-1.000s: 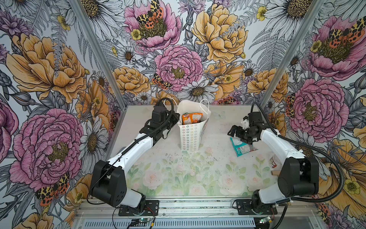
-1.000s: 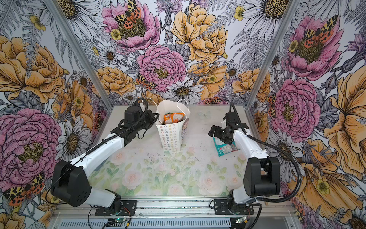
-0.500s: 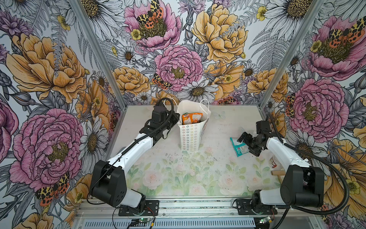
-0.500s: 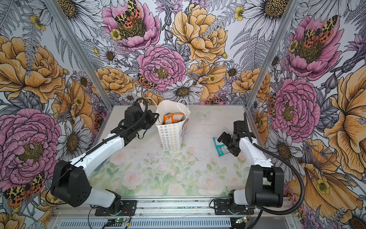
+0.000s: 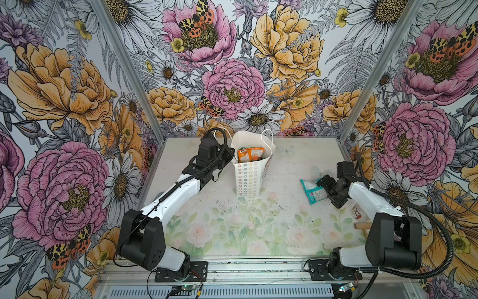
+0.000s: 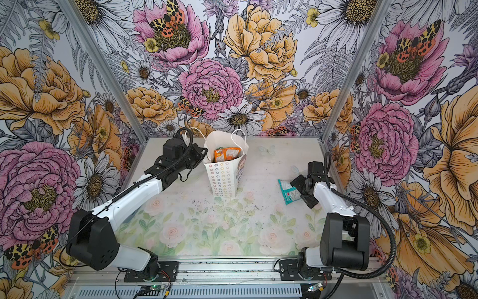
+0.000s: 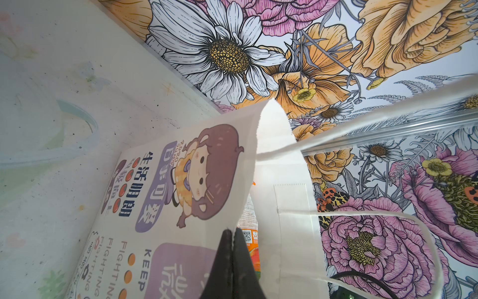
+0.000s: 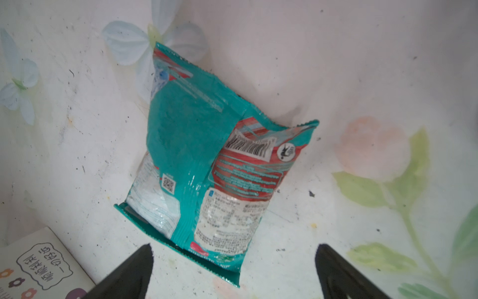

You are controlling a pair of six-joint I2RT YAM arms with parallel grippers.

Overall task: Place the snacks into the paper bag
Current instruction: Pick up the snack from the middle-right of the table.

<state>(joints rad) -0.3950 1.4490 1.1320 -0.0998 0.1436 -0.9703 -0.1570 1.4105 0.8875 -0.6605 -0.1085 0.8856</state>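
Snacks were found divided between two places. An orange glossy plastic packet [image 5: 249, 154] was seen standing inside the tall white paper bag with rows of pastel flower rings [image 5: 247, 178]. A teal glossy plastic packet [image 5: 312, 191] lay flat on the pale floral-printed table [image 5: 232, 233], well apart from the bag, on the robot's right side.

Over the last second the right gripper [image 5: 328, 191] had been drawn back from above the far part of the teal packet and set at the edge nearest the right arm. The packet itself appeared not to have been shifted. In the right wrist view the jaws were seen spread wide and released, with the packet's end seam between the fingertips [image 8: 144, 256] and nothing grasped. From this it was judged that the pick was being lined up and had not yet been made.

The left gripper [image 7: 231, 234] was unchanged: it was clenched on the bag's top rim, so the mouth was kept open.

White cord handles [image 7: 375, 120] stood over that mouth and could be snagged on the way in, and part of the opening was already filled by the orange packet. A small wooden mallet [image 5: 362, 225] lay beside the right arm, not wanted in the bag. Just beyond it a red-and-white item was largely hidden by the arm and could not be identified.
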